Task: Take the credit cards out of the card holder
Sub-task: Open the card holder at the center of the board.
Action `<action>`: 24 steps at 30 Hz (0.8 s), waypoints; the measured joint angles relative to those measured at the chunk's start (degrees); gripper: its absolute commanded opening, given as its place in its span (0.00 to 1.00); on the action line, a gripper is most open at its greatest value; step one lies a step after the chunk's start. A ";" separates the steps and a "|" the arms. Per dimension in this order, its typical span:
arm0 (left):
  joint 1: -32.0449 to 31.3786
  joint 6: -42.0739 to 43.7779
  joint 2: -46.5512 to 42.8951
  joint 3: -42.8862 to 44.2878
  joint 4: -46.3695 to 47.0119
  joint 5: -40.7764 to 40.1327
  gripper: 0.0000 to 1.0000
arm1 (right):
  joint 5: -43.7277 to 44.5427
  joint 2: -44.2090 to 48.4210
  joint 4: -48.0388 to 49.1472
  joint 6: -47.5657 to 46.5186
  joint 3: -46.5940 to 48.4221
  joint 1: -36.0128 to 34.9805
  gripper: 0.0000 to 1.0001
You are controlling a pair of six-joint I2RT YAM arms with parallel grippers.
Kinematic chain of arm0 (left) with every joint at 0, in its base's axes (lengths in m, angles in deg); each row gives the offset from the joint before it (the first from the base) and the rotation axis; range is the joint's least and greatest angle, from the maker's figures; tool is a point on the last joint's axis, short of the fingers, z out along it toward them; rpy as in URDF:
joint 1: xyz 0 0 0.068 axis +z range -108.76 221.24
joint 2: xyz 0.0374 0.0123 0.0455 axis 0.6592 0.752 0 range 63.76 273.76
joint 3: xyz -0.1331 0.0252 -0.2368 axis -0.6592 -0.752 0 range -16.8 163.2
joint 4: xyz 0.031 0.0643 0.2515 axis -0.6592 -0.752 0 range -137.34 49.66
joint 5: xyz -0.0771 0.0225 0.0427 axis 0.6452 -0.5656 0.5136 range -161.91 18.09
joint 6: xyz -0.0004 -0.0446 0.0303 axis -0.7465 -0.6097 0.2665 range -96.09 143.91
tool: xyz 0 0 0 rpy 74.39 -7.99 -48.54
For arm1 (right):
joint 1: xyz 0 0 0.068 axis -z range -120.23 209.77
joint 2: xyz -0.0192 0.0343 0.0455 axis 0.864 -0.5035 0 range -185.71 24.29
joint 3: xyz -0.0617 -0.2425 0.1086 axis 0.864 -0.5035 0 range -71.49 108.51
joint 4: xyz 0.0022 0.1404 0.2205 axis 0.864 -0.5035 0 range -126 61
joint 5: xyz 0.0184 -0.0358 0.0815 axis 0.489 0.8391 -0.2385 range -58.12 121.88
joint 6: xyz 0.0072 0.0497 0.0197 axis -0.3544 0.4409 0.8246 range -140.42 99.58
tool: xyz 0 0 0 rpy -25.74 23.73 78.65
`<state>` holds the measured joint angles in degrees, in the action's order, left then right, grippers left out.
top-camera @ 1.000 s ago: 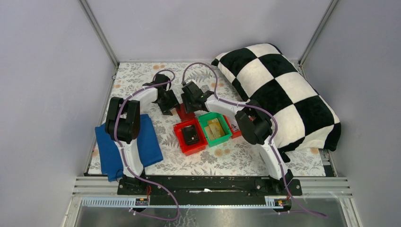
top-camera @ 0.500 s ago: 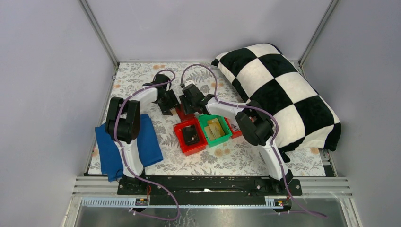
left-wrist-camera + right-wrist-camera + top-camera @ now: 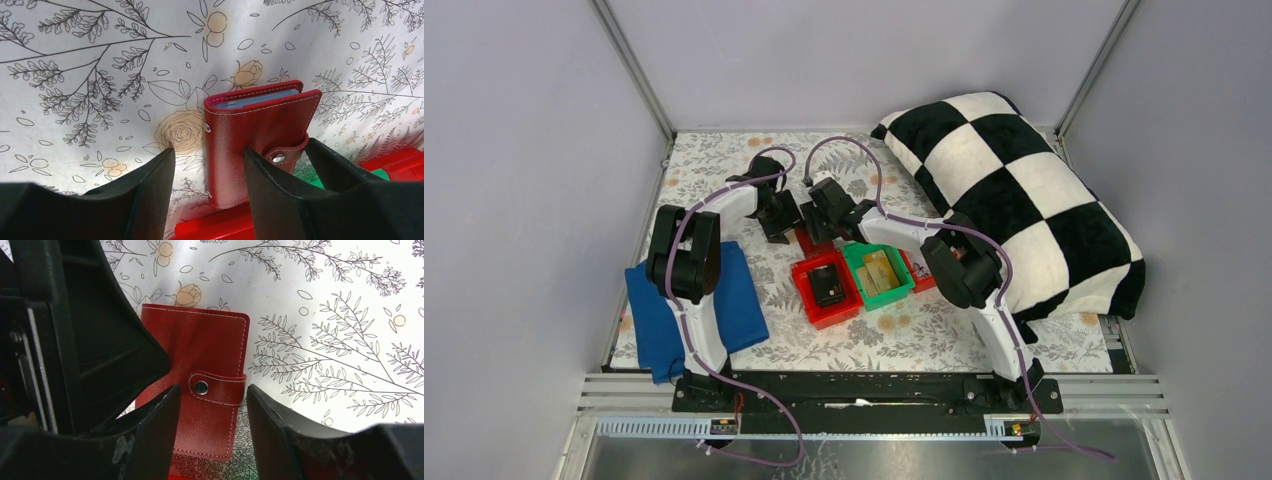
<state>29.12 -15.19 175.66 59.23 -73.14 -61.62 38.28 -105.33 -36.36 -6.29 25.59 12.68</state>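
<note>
The card holder (image 3: 260, 145) is a dark red wallet lying closed on the floral table, its strap tab (image 3: 285, 152) snapped shut. Thin pale blue layers (image 3: 260, 101) show between its covers; I cannot tell cards from lining. My left gripper (image 3: 207, 152) is open, one finger over the table left of the wallet and the other over its cover. My right gripper (image 3: 212, 390) is open, with its fingers on either side of the strap end of the card holder (image 3: 200, 365). In the top view both grippers, left (image 3: 782, 228) and right (image 3: 822, 225), crowd over the card holder (image 3: 807, 240).
Just in front of the wallet stand a red bin (image 3: 808, 305) holding a black boxy object (image 3: 827, 285), and a green bin (image 3: 902, 268) with yellow-tan items. Another red bin (image 3: 921, 275) is at its right. There is a blue cloth (image 3: 694, 305) at left and a checkered pillow (image 3: 1014, 190) at right.
My right gripper has shifted a little to the left, closer over the wallet. The left arm and the wallet have not visibly moved.
</note>
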 measured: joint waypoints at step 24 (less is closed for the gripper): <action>-0.11 0.28 0.15 -0.35 1.46 1.49 0.53 | -13.20 3.21 16.59 16.22 -12.81 6.47 0.10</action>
<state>29.01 -14.90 175.81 58.88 -71.67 -60.14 25.08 -102.12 -19.77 9.93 12.78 19.15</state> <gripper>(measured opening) 0.528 0.360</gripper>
